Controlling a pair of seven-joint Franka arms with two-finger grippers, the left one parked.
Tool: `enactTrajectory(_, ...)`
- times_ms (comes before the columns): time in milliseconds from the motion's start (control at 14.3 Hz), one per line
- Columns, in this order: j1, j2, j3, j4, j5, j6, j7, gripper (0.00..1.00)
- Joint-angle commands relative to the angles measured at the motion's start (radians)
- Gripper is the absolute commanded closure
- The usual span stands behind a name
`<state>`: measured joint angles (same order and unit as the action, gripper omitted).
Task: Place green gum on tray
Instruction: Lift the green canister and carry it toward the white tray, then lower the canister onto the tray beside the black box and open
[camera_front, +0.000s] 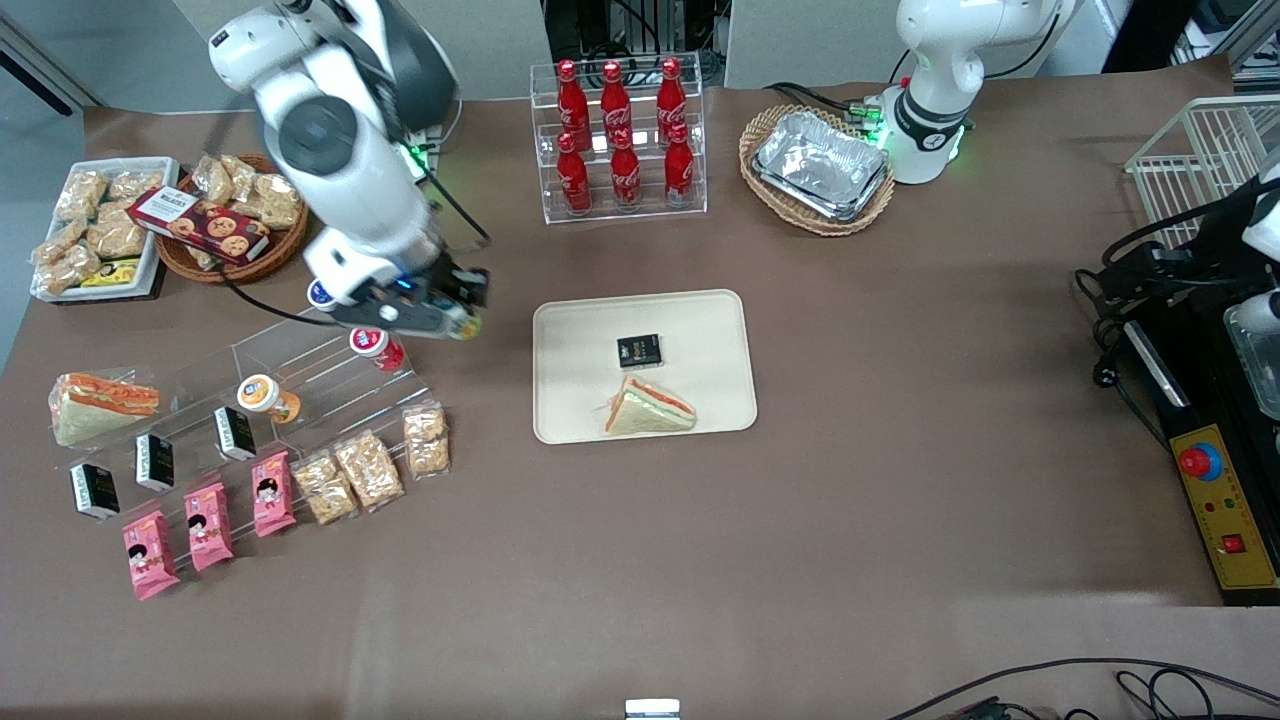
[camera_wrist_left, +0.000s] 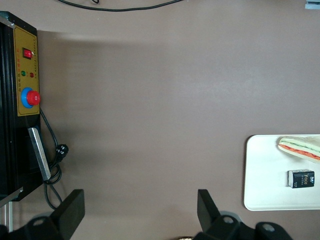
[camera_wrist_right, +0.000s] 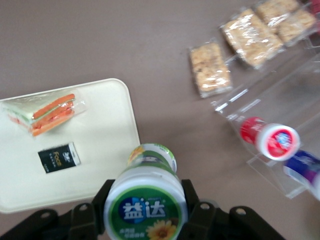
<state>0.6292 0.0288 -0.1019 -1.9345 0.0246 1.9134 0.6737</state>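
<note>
My right gripper (camera_front: 455, 312) is shut on the green gum (camera_wrist_right: 145, 202), a small bottle with a white cap and a round green label; a bit of its green-and-yellow body shows in the front view (camera_front: 467, 326). I hold it above the brown table, between the clear acrylic rack (camera_front: 300, 375) and the cream-beige tray (camera_front: 580, 340). The fingers (camera_wrist_right: 189, 197) press both sides of the cap. The tray's edge (camera_wrist_right: 107, 125) lies close beside the held bottle. The tray also shows in the left wrist view (camera_wrist_left: 262, 170).
A wrapped sandwich (camera_front: 648, 408) and a black packet (camera_front: 638, 350) lie on the tray. A red-capped bottle (camera_front: 375, 346), a blue-capped bottle (camera_front: 320, 294) and an orange-capped bottle (camera_front: 266, 396) sit on the rack. Snack packs (camera_front: 370, 468) lie nearer the front camera. A cola rack (camera_front: 620, 140) stands farther away.
</note>
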Motion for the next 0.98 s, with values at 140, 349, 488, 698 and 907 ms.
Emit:
enactTrajectory(140,0.072,0.161,-0.013,-0.090,0.032,0.275,0.037,0.48)
enactTrajectory(349,0.128,0.243,-0.015,-0.093,0.044,0.341,0.093,0.49)
enactTrajectory(488,0.152,0.249,-0.015,-0.136,0.044,0.398,0.098,0.49)
enactTrajectory(698,0.182,0.255,-0.015,-0.214,0.046,0.510,0.109,0.49)
enactTrajectory(907,0.208,0.289,-0.015,-0.242,0.046,0.576,0.133,0.57)
